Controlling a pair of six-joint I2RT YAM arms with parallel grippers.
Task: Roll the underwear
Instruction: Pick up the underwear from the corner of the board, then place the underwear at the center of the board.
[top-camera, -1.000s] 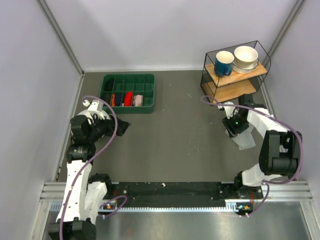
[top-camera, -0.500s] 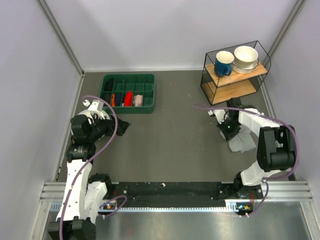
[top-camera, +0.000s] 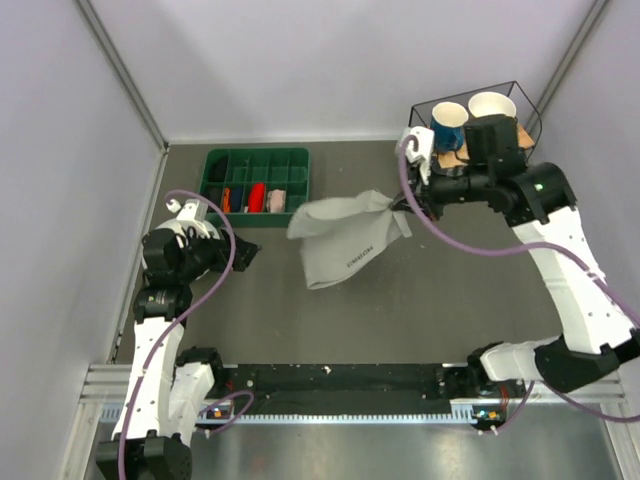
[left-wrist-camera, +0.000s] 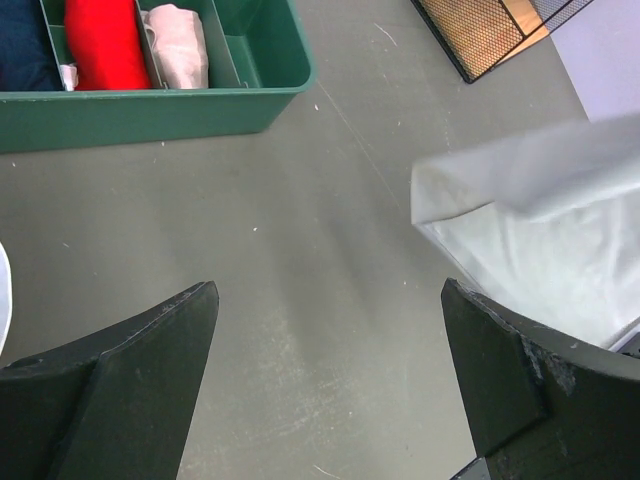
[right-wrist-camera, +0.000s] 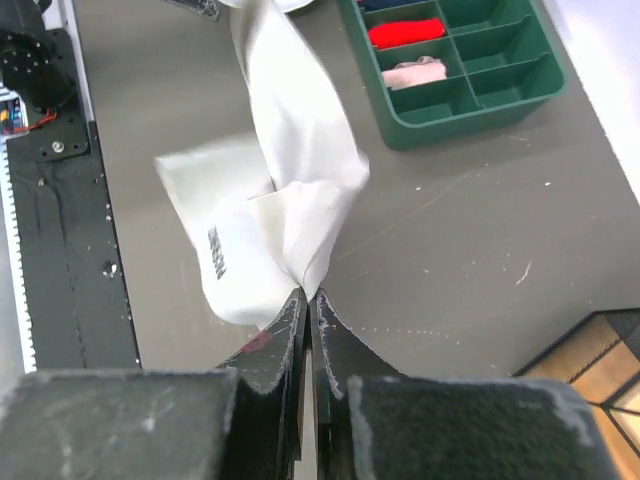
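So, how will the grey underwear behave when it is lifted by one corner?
Probably very floppy: the underwear hangs in folds from one corner pinched in the right jaws. Likely light, since that small pinch carries most of it. It may swing or drag on the table when moved.

Green tray (top-camera: 256, 219) back left, red roll (top-camera: 257, 197) and pink roll (top-camera: 276, 199) inside; blue mug (top-camera: 449, 126) and white bowl (top-camera: 491, 104) on the wire shelf (left-wrist-camera: 487, 32).

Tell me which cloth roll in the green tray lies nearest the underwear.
The pale pink roll, right of the red roll: it sits one compartment in from the right end of the tray, closest to the underwear.
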